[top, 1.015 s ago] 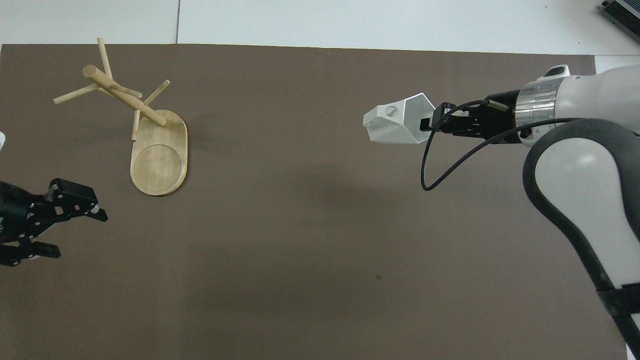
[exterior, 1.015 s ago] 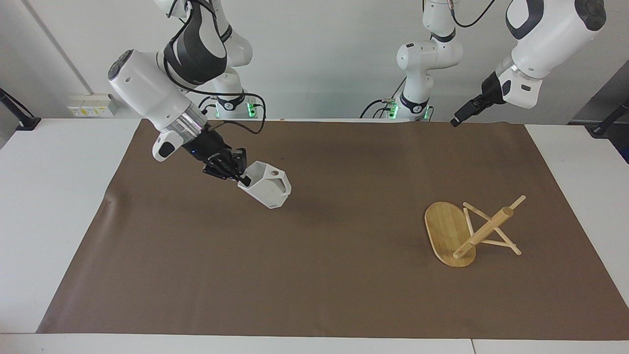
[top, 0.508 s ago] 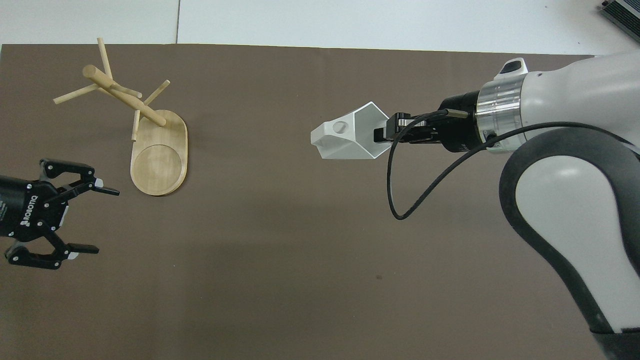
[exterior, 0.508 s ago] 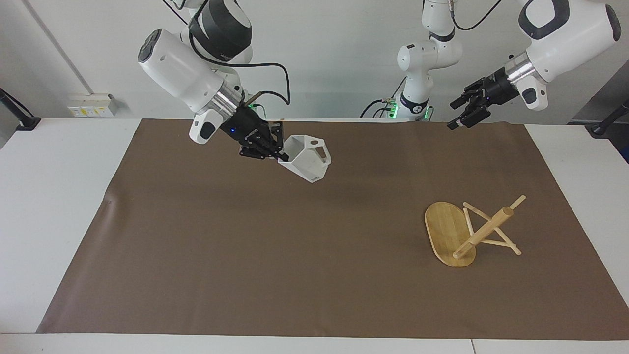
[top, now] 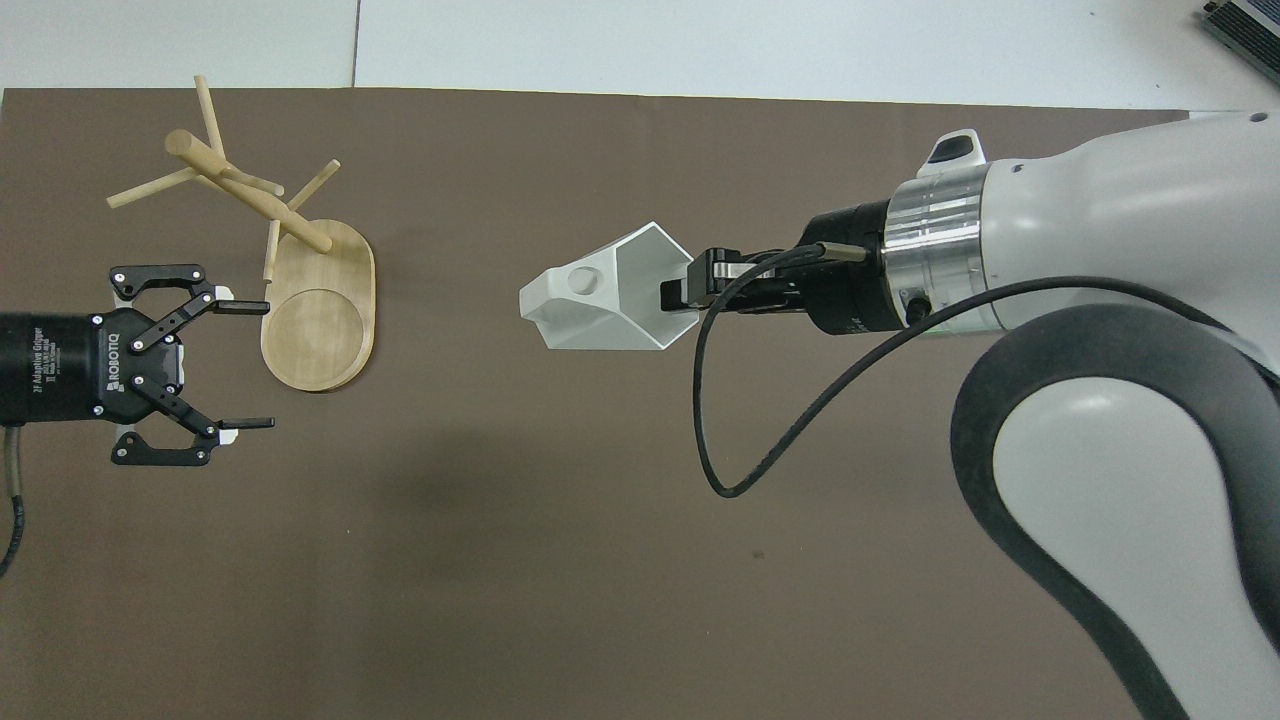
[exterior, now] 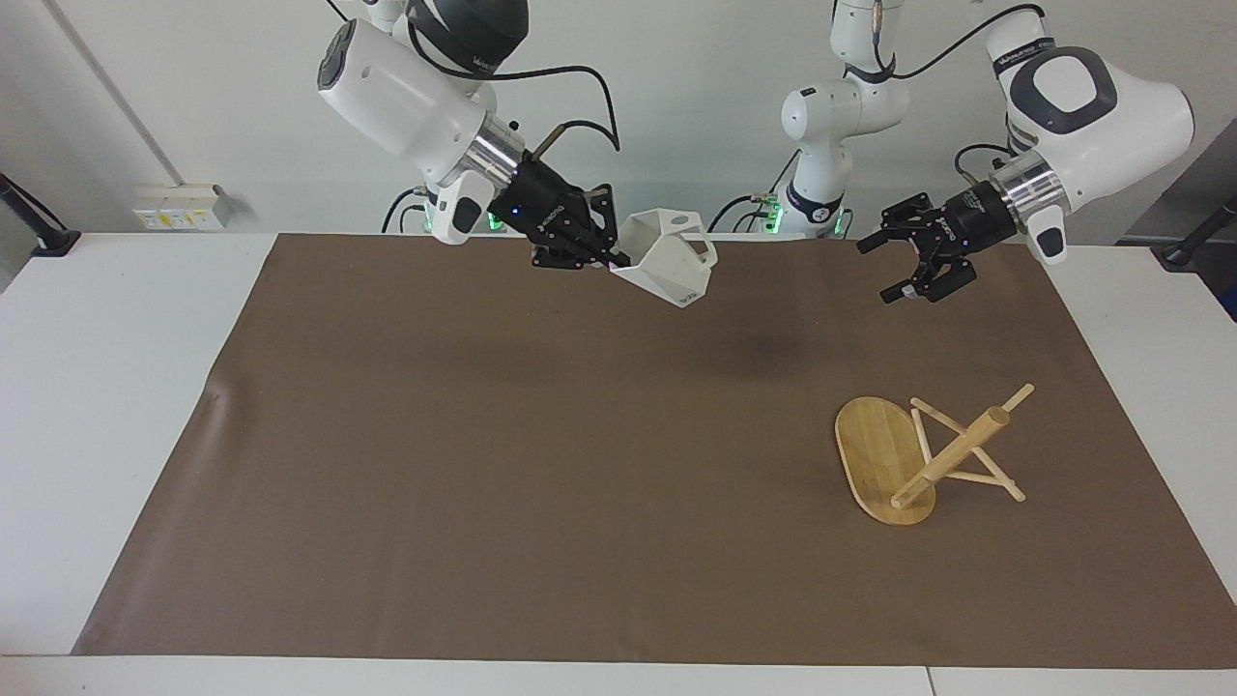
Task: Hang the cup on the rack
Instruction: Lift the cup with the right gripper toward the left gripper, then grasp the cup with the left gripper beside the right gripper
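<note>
Moved since earlier: my right end effector (exterior: 611, 259) has carried the cup (exterior: 667, 259) up and toward the middle of the table; my left end effector (exterior: 894, 266) has swung in over the brown mat (exterior: 541, 483).
Right end effector: clamped on the cup's rim, one finger inside the mouth, holding it in the air over the middle of the mat.
Cup: white and faceted, tipped on its side, mouth toward my right end effector (top: 680, 295), its handle (top: 582, 283) on top in the overhead view (top: 600, 305).
Left end effector: fingers spread wide apart, holding nothing, in the air over the mat; in the overhead view (top: 245, 365) it sits just beside the rack's base.
Rack: standing on the mat toward my left arm's end of the table (exterior: 904, 454), oval base flat, post and pegs bare (top: 270, 250).
Cup and rack: well apart.
</note>
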